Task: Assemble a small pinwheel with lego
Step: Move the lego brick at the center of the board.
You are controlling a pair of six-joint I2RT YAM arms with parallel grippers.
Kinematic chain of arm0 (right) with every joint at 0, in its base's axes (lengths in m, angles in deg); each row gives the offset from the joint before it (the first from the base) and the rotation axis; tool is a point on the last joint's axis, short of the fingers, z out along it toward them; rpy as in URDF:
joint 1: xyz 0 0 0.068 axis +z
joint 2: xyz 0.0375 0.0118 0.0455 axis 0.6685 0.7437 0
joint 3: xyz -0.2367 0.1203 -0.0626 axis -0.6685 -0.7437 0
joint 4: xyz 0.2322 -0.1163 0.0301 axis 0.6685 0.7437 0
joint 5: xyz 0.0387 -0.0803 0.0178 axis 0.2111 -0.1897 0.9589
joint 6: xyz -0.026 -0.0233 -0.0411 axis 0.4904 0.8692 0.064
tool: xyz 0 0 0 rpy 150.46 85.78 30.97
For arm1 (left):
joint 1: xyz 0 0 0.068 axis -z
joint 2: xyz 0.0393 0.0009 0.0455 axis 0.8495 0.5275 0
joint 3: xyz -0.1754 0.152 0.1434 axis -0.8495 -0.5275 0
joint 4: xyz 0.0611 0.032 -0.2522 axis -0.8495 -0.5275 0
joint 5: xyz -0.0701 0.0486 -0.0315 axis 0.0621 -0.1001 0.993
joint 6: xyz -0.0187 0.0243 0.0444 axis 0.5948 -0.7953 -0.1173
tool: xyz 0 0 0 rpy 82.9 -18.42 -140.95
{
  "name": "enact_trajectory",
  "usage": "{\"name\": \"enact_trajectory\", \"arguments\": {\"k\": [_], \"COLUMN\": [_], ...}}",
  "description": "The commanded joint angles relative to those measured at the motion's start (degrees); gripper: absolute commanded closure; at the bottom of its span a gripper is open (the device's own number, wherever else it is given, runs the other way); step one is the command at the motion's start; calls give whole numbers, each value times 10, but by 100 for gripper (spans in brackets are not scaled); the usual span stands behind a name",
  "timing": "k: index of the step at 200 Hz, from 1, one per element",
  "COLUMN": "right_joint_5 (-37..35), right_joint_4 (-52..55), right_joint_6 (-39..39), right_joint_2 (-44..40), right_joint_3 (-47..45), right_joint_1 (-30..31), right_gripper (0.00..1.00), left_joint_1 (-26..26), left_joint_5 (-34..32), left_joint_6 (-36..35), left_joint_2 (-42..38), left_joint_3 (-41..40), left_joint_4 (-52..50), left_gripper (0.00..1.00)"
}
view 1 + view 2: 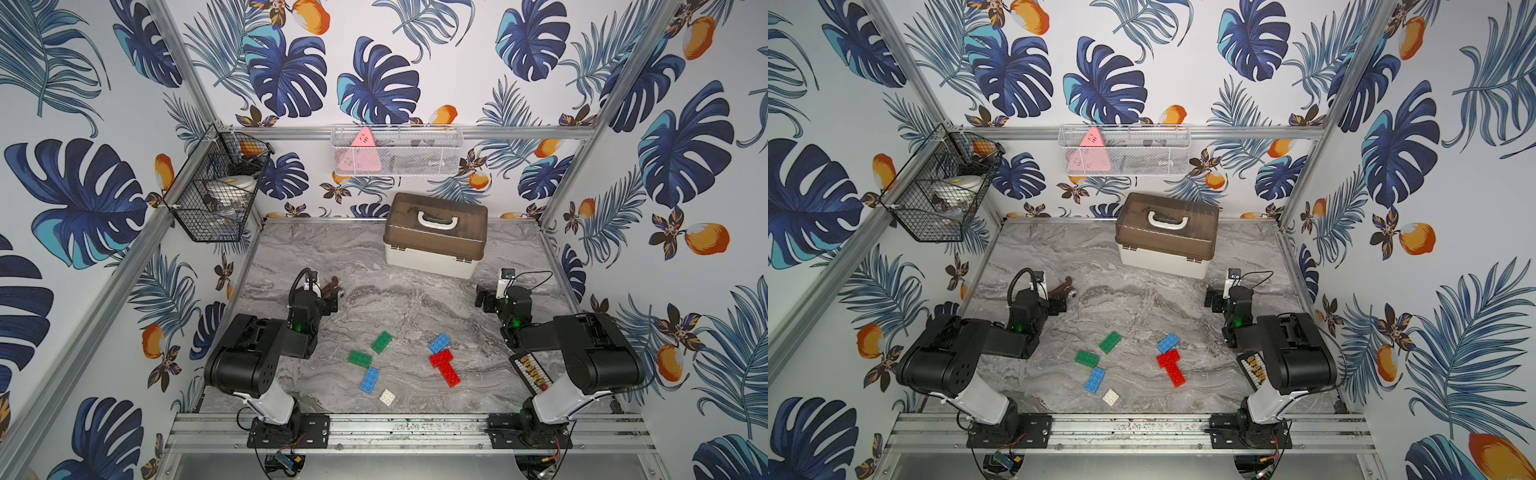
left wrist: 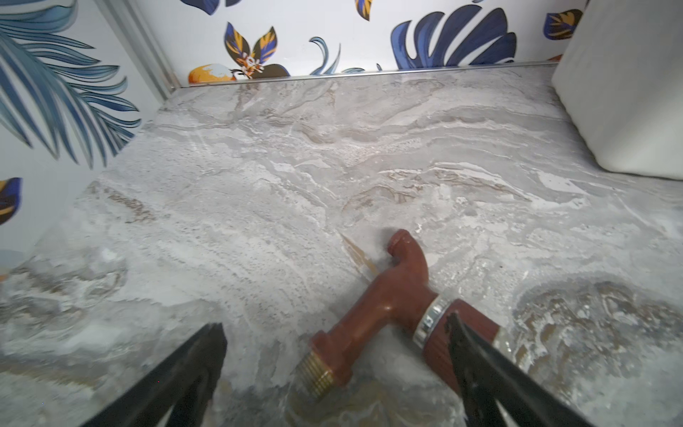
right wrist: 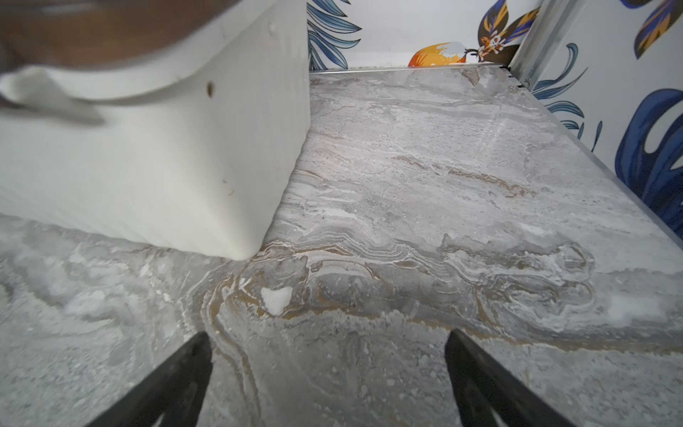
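Above the surface, back by the storage box, my left pincer and right pincer both stand spread apart, empty. The lego lies loose nearer the front. I'd worry the left one drags the brown tap fitting lying between its jaws, the touching red bricks shift together, or the white square brick skids when pinched.
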Motion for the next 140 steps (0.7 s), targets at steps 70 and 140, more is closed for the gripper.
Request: {"name": "enact_trajectory", "arguments": {"k": [70, 140], "right_joint_5": [255, 188], "right_joint_4": [531, 766], "right_joint_6": [-157, -353], "right_joint_2": [-184, -211], "right_joint_3": [236, 214], "right_joint_1": [114, 256], "right_gripper": [0, 3], "left_joint_1": [21, 206], "left_joint_5": [189, 223], "left_joint_6": [281, 472], "left_joint_2": [-231, -326], "left_joint_3": [192, 131], "left_joint_4": [-564, -607], "left_gripper": [1, 1]}}
